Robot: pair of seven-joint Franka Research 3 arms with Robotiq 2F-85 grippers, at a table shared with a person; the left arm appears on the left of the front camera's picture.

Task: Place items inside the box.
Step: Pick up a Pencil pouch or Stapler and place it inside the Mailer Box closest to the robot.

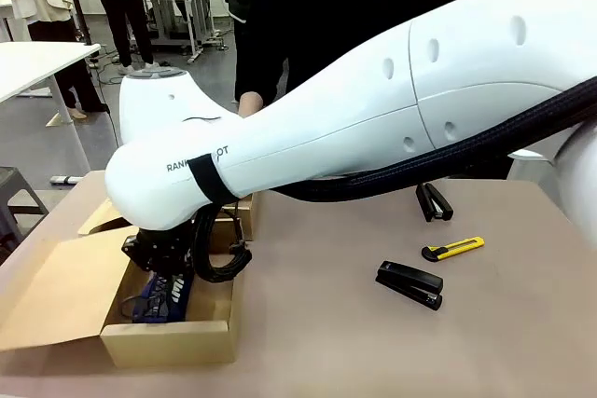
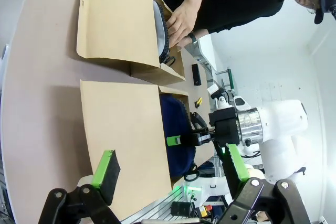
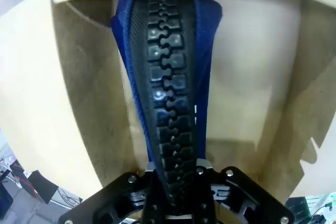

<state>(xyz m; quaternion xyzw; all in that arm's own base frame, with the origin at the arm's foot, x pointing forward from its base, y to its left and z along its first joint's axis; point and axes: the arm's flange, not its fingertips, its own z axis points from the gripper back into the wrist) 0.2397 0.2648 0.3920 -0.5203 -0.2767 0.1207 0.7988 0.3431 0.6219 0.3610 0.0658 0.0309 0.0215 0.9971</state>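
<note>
My right gripper reaches down into the open tan box at the table's front left, shut on the navy zip pouch. In the right wrist view the pouch hangs zip-side up between the jaws, inside the box's walls. The left wrist view looks down on that box, the pouch and my right gripper; my left gripper is open, high above the lid flap. Two black staplers and the yellow-and-black knife lie at right.
A second tan box stands just beyond the first, with a person's hand inside it on a round dark-rimmed thing. My right arm spans the table's middle. The person in black stands at the far side.
</note>
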